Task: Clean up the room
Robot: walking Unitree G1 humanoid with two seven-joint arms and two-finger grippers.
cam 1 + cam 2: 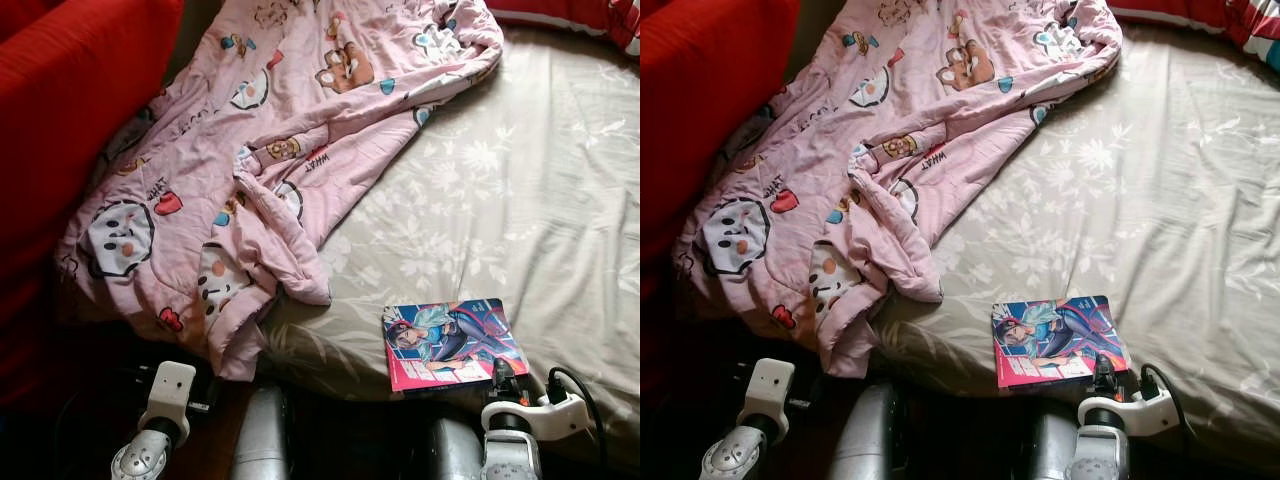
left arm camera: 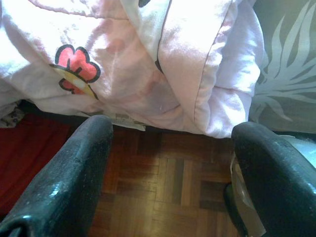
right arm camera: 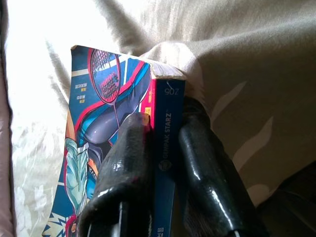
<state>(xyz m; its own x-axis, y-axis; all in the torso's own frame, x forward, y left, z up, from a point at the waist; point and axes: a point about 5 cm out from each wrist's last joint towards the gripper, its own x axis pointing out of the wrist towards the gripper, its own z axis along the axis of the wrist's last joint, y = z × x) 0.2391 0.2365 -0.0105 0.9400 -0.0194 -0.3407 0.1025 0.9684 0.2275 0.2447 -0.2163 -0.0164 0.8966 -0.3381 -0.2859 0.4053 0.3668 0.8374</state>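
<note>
A colourful comic book [image 1: 450,343] lies at the near edge of the bed, its cover up. My right gripper [image 1: 506,378] is shut on the book's near right corner; the right wrist view has both black fingers [image 3: 123,163] clamped on the blue spine [image 3: 168,138]. A crumpled pink blanket [image 1: 270,160] with cartoon prints covers the bed's left half and hangs over its near edge. My left gripper [image 2: 170,173] stands open low beside the bed, over the parquet floor [image 2: 168,182], just short of the blanket's hanging hem [image 2: 163,84].
The bed sheet [image 1: 520,200] is beige with a pale leaf print. A red upholstered piece [image 1: 70,110] stands at the left. Red striped bedding [image 1: 590,20] lies at the far right corner. A black cable [image 1: 575,385] loops by my right wrist.
</note>
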